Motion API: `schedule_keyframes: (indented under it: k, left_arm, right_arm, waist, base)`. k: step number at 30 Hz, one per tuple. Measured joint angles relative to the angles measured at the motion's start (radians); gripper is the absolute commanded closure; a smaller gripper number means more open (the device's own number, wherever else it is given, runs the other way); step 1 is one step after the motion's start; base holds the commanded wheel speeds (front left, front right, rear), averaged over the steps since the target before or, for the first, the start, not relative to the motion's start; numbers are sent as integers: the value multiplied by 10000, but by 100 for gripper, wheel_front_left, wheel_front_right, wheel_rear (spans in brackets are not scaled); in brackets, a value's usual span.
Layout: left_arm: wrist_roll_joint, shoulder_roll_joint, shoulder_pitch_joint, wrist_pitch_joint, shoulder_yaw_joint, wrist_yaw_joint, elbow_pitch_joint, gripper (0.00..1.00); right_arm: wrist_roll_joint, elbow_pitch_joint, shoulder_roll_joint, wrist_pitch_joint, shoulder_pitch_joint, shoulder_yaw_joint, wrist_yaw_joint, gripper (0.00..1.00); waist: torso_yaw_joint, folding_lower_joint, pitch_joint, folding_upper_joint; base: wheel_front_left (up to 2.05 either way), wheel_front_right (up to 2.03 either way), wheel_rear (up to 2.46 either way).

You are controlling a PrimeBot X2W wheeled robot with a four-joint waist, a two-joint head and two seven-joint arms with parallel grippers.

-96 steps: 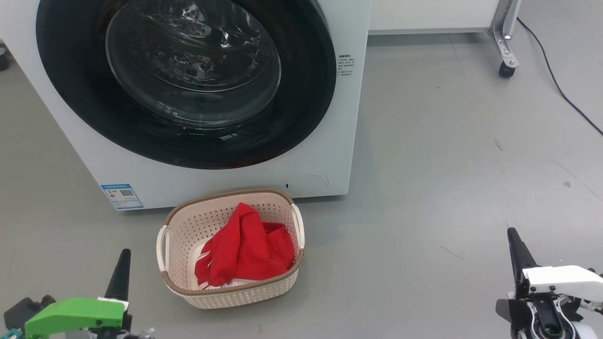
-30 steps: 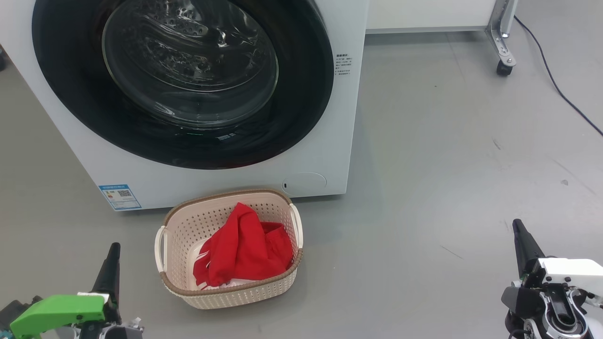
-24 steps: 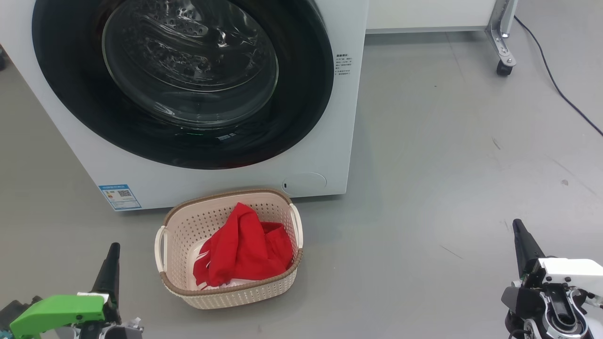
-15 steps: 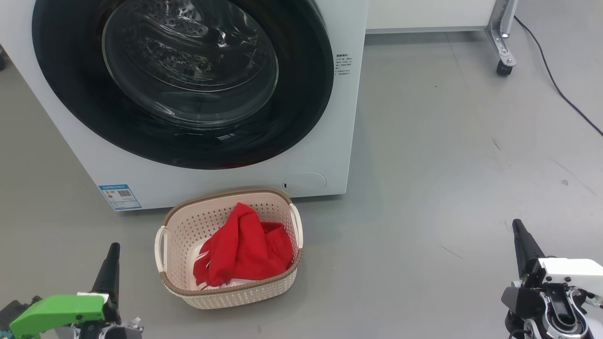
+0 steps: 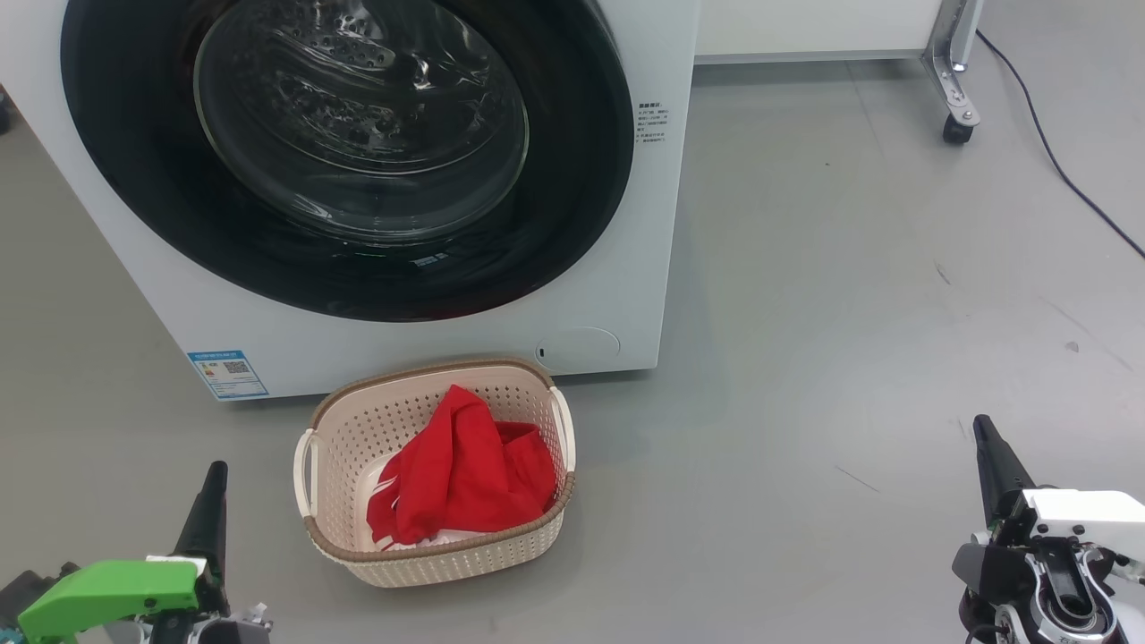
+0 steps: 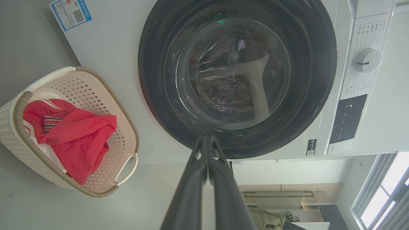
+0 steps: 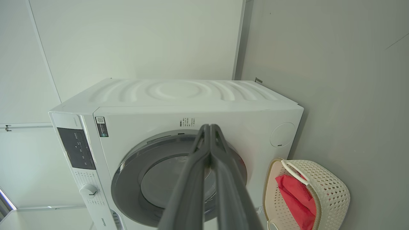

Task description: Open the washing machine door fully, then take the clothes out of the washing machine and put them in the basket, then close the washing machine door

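The white washing machine [image 5: 626, 295] stands ahead with its round black washing machine door [image 5: 572, 206] closed flat against the front; the steel drum shows through the glass. On the floor before it sits the cream basket [image 5: 429, 563], holding the red clothes [image 5: 465, 470]. My left gripper [image 5: 213, 478] is low at the left of the basket, shut and empty. My right gripper [image 5: 982, 427] is low at the far right, shut and empty. The left wrist view shows the door [image 6: 153, 80] and the basket [image 6: 126, 127] beyond my shut fingers [image 6: 191, 179]. The machine [image 7: 179, 95] and the basket [image 7: 332, 195] appear in the right wrist view.
Grey floor [image 5: 850, 313] stretches out to the right of the machine. A metal frame leg on a caster [image 5: 955, 130] stands at the back right, with a dark cable [image 5: 1064, 170] running across the floor beside it.
Over three seconds the camera shifted slightly and both grippers moved a little; in the last second nothing moved.
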Motion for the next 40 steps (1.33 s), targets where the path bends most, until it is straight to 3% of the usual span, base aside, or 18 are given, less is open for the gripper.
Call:
schedule_keyframes:
  k: [40]
  left_arm:
    - [0, -4, -2, 4, 27, -2, -8, 100]
  right_arm:
    - [-2, -10, 6, 10, -2, -29, 0, 100]
  waist:
    - [0, 0, 3, 0]
  base:
    - [0, 0, 0]
